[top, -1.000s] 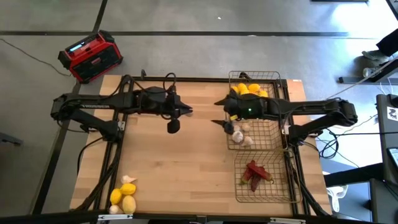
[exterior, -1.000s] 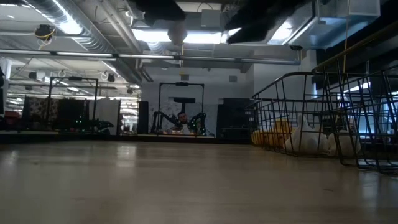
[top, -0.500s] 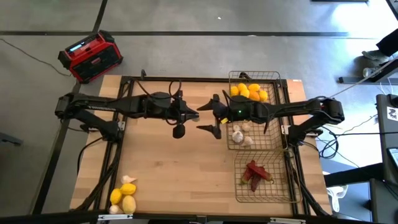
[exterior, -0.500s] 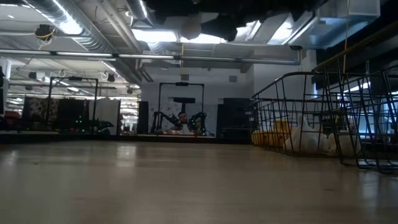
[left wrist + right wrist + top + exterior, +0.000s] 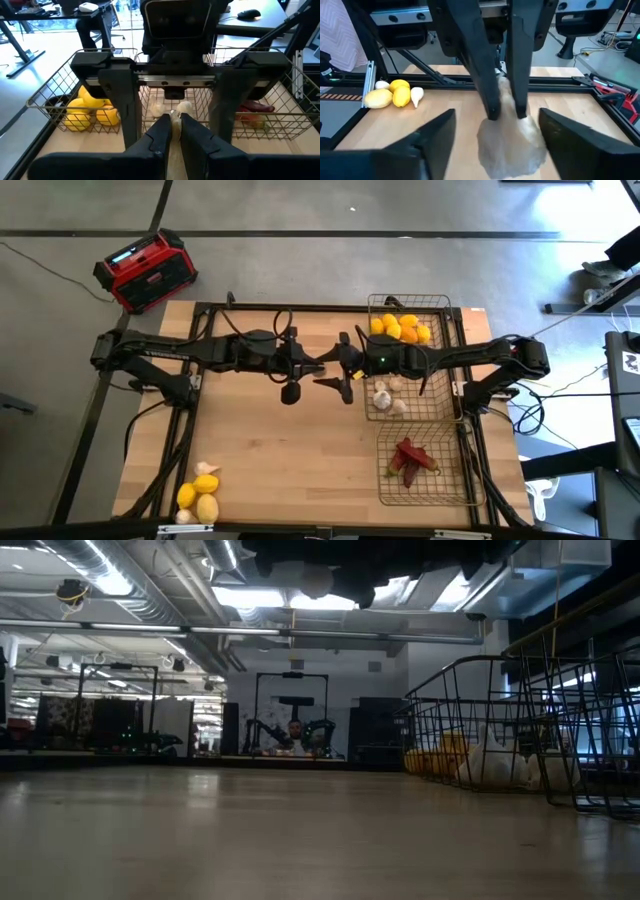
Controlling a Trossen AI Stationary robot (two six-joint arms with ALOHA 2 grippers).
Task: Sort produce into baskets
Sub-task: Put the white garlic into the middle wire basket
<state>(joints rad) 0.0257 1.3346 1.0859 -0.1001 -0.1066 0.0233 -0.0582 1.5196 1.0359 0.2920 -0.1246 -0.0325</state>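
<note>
High over the table's middle, my left gripper is shut on a white garlic bulb. My right gripper faces it from the right, open, one finger on each side of the bulb and of the left fingertips. In the low view the bulb hangs pale under the dark grippers. Three wire baskets stand in a row along the table's right side. The far basket holds lemons, the middle one garlic bulbs, the near one red chili peppers. My left gripper pinches the garlic bulb's upper part between its two fingertips. The fingers run nearly level, coming from the table's left. The bulb sticks out beyond and below the fingertips, lifted clear of the table.
Loose lemons and garlic bulbs lie at the table's near left corner. A red-and-black radio sits on the floor beyond the far left corner. Bare wood lies under the grippers, between the loose produce and the baskets.
My right gripper has left the middle basket, moved toward the table's left and tipped up from slanting down to nearly level, so its fingers now stand around the bulb. My left gripper has carried the bulb a little toward the table's right.
</note>
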